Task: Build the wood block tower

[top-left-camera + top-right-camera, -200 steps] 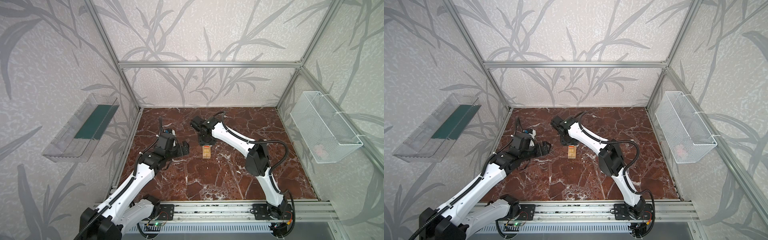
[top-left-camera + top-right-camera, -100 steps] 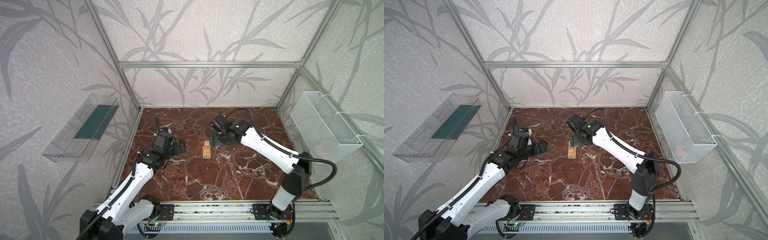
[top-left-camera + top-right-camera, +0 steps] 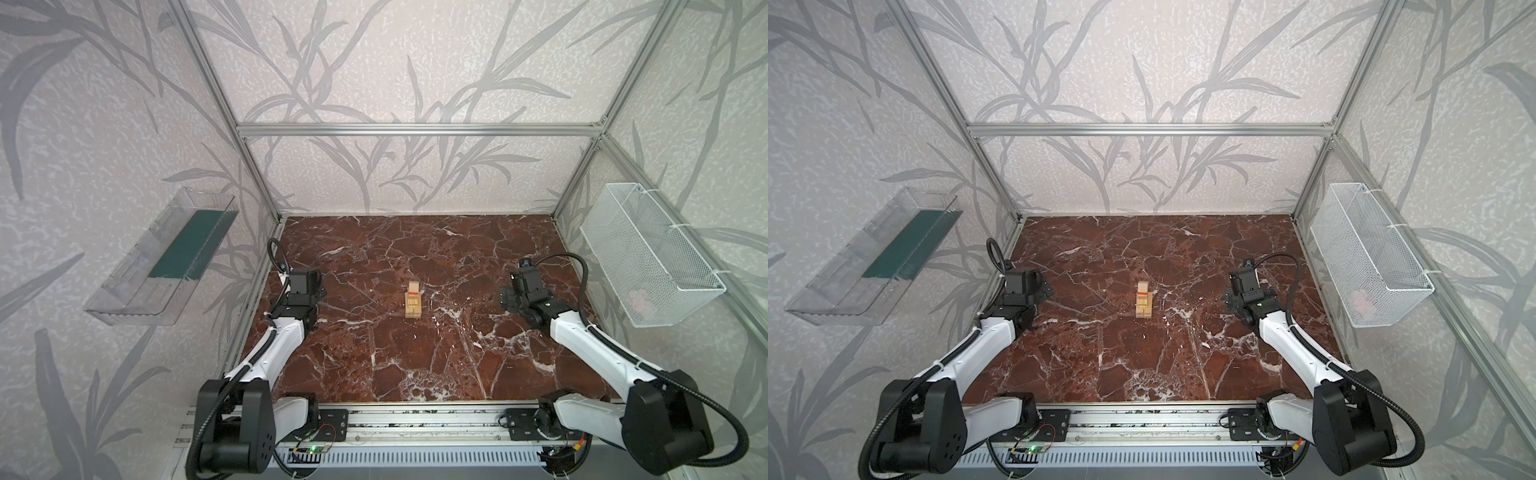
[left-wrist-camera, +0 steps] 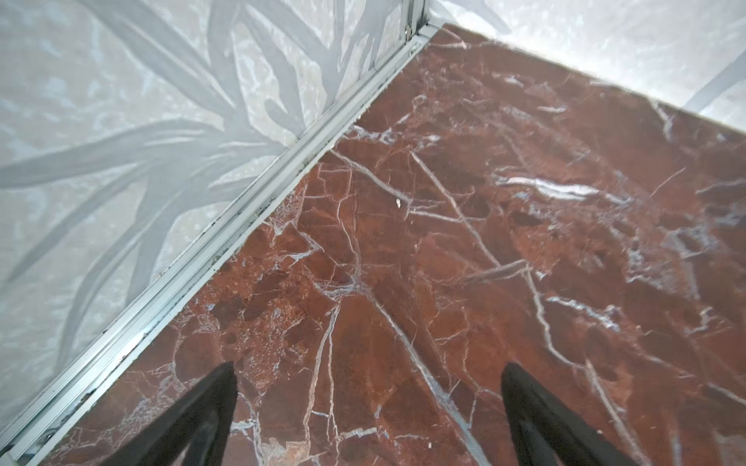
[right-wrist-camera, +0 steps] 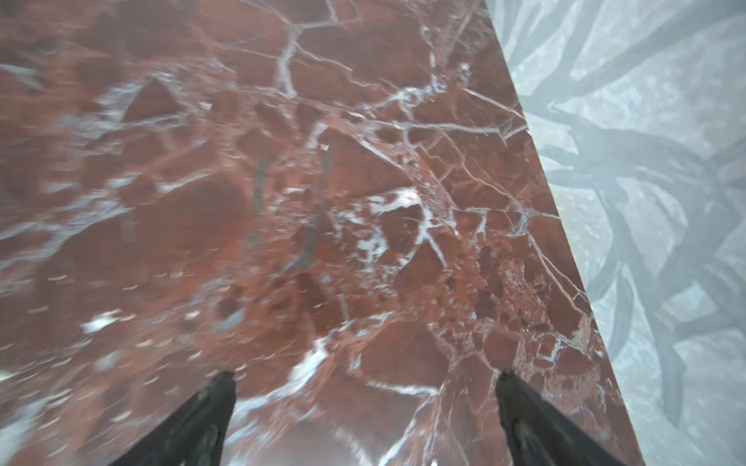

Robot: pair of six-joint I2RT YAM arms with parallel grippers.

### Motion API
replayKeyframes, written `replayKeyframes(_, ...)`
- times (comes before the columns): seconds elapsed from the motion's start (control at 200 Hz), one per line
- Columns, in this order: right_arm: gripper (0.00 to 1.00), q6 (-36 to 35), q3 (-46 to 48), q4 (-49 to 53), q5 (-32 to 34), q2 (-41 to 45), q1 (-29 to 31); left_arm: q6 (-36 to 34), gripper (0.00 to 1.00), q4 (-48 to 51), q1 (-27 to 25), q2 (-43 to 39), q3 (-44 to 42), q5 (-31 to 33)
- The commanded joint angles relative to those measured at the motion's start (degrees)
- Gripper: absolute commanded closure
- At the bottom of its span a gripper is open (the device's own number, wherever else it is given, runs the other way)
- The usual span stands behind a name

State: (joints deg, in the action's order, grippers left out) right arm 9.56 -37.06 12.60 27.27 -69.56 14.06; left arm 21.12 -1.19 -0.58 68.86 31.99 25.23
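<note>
The tower [image 3: 413, 301] [image 3: 1144, 301] stands alone mid-table in both top views: a narrow stack of pale wood blocks with a red piece [image 3: 413, 294] near its top and a pale block above that. My left gripper [image 3: 308, 290] [image 4: 369, 367] hovers near the left wall, far from the tower. It is open, with only marble between its fingers. My right gripper [image 3: 524, 291] [image 5: 365, 375] is off to the right of the tower, also open and empty. Neither wrist view shows the tower.
A clear plastic tray [image 3: 162, 257] with a green pad hangs on the left wall. A white wire basket [image 3: 648, 253] hangs on the right wall. Aluminium frame rails [image 3: 415, 419] border the red marble table [image 3: 415, 365].
My right gripper has opened, let go at the tower and swung back to the right side. My left gripper has drawn back toward the left wall. The tower stays standing.
</note>
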Motion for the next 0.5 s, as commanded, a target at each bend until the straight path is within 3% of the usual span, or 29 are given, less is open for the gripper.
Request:
replayKeyframes(0.0, 0.01, -7.49, 5.47, -23.06, -1.73, -2.67, -3.56, -10.06, 0.0, -28.07, 0.15, 3.07, -8.3, 0.59)
replayKeyframes(0.085, 0.01, -8.3, 9.6, -34.97, -6.42, -5.77, -5.25, -15.74, 0.01, -44.19, 0.07, 9.96, -11.72, -3.78)
replayKeyframes(0.155, 0.01, -10.27, 12.49, -45.89, -9.82, -9.04, -5.66, -17.96, 0.01, -43.58, -0.26, 11.41, -10.38, -7.52)
replayKeyframes(0.25, 0.01, -11.77, 11.37, -49.49, -14.59, -11.89, -6.37, -17.67, 0.01, -47.33, -0.02, 15.21, -10.46, -8.03)
replayKeyframes(0.36, 0.01, -13.01, 14.7, -63.89, -22.89, -17.64, -7.96, -21.4, 0.01, -65.52, -0.14, 22.86, -15.17, -14.64)
replayKeyframes(0.43, 0.01, -14.66, 17.98, -74.96, -26.13, -22.31, -7.87, -19.74, 0.01, -58.37, 0.0, 19.67, -14.47, -14.29)
replayKeyframes(0.495, 0.01, -15.06, 17.04, -70.33, -27.17, -20.59, -7.82, -19.7, 0.01, -53.02, 0.06, 20.3, -11.03, -14.1)
